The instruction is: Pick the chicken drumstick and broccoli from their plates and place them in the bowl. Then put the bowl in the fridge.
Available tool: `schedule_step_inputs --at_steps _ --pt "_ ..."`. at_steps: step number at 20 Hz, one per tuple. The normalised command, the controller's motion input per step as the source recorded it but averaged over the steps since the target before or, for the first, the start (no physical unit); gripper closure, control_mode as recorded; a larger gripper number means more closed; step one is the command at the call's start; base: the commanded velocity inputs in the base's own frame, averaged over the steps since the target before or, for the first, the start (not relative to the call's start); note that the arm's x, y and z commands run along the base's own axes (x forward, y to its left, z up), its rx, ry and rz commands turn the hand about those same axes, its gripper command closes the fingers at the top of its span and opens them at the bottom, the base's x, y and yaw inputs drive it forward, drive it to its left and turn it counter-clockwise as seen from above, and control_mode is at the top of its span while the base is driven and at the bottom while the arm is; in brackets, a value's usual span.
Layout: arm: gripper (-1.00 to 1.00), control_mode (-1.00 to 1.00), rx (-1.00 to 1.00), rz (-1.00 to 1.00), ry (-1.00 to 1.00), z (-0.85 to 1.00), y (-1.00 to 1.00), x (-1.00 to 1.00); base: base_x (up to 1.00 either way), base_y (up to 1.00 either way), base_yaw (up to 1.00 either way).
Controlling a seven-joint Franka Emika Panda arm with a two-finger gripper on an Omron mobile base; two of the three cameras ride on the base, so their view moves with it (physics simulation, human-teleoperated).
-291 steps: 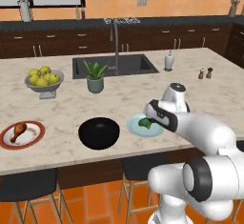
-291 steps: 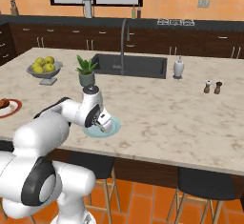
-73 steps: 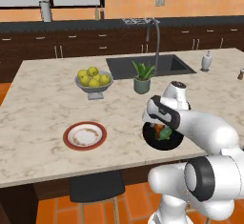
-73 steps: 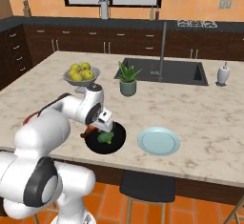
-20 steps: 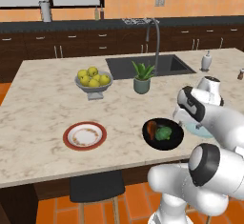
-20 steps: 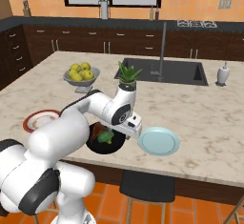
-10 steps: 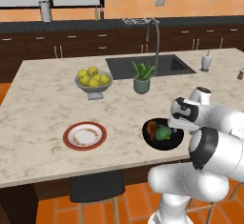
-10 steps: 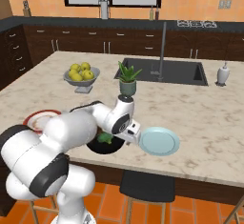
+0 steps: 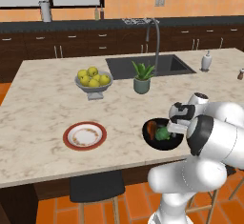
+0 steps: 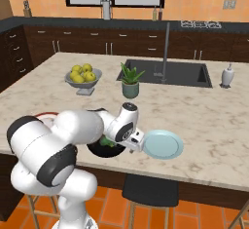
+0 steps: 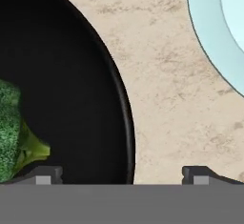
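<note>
In the left base view, the black bowl (image 9: 163, 134) is seen near the front edge of the marble desk (image 9: 47, 104), with the chicken drumstick (image 9: 152, 128) and the broccoli (image 9: 162, 133) lying inside it. The hand (image 9: 178, 123) is held low at the bowl's right rim. The red-rimmed plate (image 9: 85, 136) lies well apart to the left.

In the right base view, the bowl (image 10: 99, 150) is largely hidden behind the arm, and the blue-green plate (image 10: 163, 144) lies just beside it.

In the hand view, the fingertips (image 11: 45, 175) are spread wide, one over the bowl (image 11: 71, 99) and one over bare desk, with its rim between them; nothing is gripped. The broccoli (image 11: 12, 137) is seen inside.
</note>
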Motion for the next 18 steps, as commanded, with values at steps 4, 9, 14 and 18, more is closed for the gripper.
schedule_step_inputs --at_steps 4,9,14,18 --pt "-1.00 -1.00 0.00 0.00 0.00 -0.38 0.18 0.09 0.00 0.00 0.00" --pt "1.00 -1.00 -0.01 0.00 0.03 -0.44 0.19 0.06 0.00 0.00 0.00" --pt "1.00 -1.00 0.00 0.00 0.00 0.00 0.01 0.00 0.00 0.00 0.00" --pt "1.00 -1.00 0.00 0.00 0.08 0.08 0.00 0.00 0.00 0.00 0.00"
